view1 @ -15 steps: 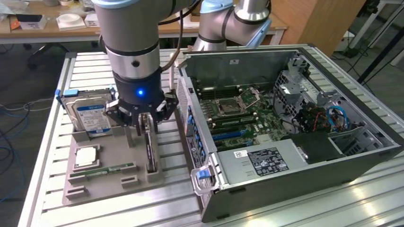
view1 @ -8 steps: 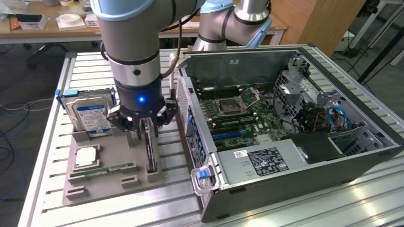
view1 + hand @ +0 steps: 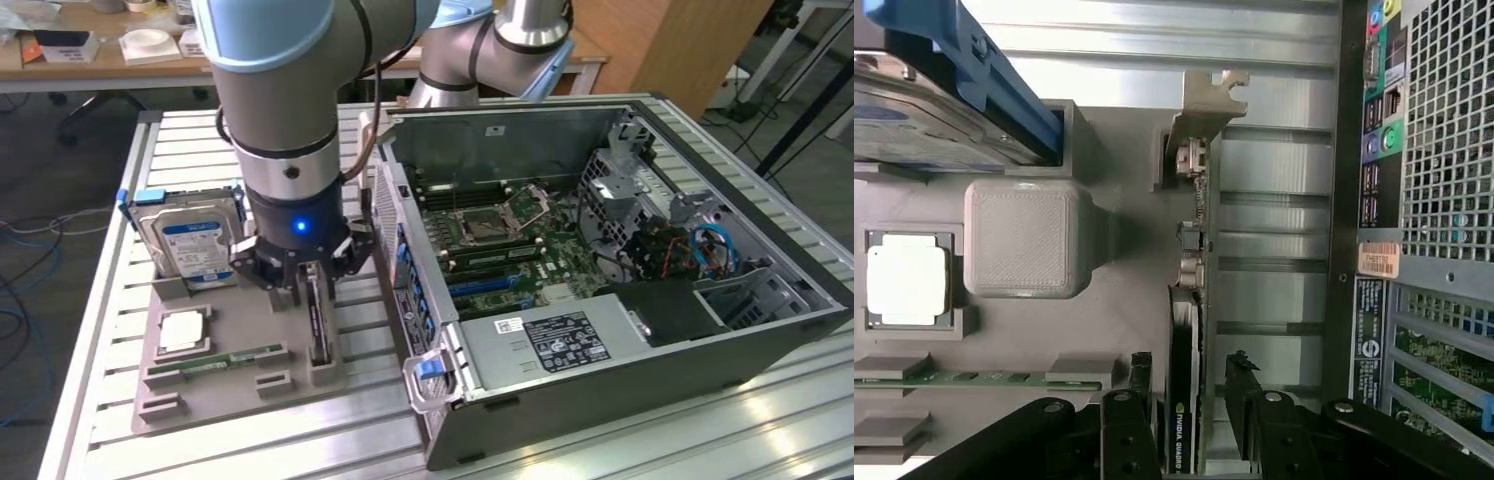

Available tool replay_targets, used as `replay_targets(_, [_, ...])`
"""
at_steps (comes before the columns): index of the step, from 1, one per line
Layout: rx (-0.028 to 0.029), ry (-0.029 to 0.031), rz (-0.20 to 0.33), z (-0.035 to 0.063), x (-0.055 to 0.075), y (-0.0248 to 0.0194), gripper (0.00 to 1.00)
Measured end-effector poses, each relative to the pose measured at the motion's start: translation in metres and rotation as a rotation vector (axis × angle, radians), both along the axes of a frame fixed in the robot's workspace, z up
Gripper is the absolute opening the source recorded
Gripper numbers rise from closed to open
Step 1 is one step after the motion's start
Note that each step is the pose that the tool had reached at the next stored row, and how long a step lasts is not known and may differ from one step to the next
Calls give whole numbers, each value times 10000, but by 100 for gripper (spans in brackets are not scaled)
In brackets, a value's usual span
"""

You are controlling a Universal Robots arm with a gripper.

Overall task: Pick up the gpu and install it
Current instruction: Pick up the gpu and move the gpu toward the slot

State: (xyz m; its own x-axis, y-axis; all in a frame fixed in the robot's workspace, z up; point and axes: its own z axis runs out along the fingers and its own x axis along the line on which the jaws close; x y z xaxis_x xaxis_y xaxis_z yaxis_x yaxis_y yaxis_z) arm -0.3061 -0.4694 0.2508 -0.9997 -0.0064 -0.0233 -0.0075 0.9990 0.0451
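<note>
Hand spread, one finger on each side of the gpu, which stands on edge in grey holder.

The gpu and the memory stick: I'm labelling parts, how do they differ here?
The gpu carries a black cooler and silver bracket; the memory stick is a narrow green strip. The gpu sits between the fingers of the open gripper; the memory stick lies apart, crosswise to it. Both rest in the grey holder.
</note>
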Motion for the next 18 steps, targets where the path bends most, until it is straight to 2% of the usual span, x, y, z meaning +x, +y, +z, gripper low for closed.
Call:
replay_targets(9, [-4,0,2,-158,-17,-2,43])
replay_targets(18, [-19,1,2,-164,-18,-2,43])
